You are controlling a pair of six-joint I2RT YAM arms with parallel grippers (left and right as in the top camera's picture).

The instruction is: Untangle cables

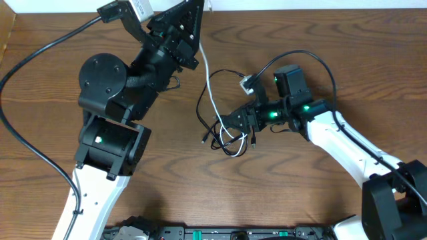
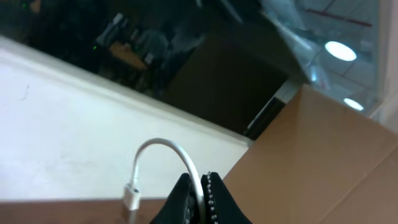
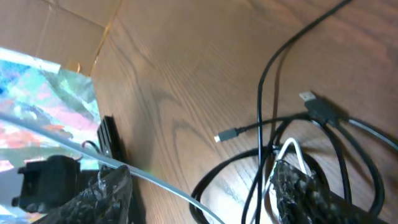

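The left tool, pressed together, pinches the thin white cable, which runs down toward the looped thin black cables beneath the nearer, spread right tool.

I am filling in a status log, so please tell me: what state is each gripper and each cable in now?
left gripper: shut on the white cable, raised.
white cable: pinched near one end, its plug hanging free; the rest runs down into the tangle.
black cables: lying on the table, looped and tangled.
right gripper: open, low over the tangle.
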